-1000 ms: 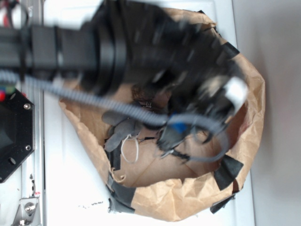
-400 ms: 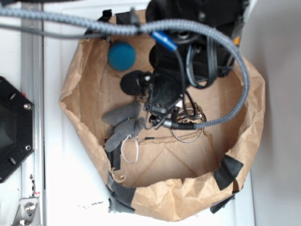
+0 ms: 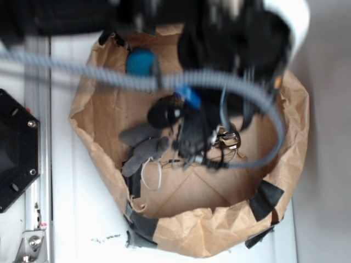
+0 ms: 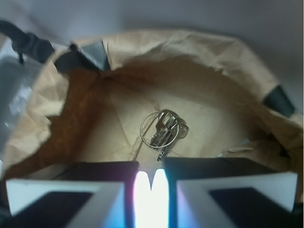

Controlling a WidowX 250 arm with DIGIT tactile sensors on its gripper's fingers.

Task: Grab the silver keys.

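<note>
White tabletop (image 3: 82, 219), grey wall to one side. On it sits a brown paper bag (image 3: 219, 230) rolled down into a shallow bowl, edges patched with black tape. A metal rail and a black base plate (image 3: 16, 153) run along the table edge.

The arm and its braided cable (image 3: 109, 79) are motion-blurred and cover much of the bag's upper half in the exterior view. Teal ball (image 3: 140, 61) is partly behind the cable. A dark lump (image 3: 163, 114) beside the arm is too blurred to identify.

Count: one ball, one grey fabric piece (image 3: 143, 143) with one white cord loop, one bunch of silver keys (image 4: 164, 130) on a thin wire ring; the number of keys is unreadable.

Keys lie on the bag floor, just ahead of the gripper (image 4: 151, 178). In the wrist view the jaws are nearly together, with a narrow bright gap and nothing between them.
</note>
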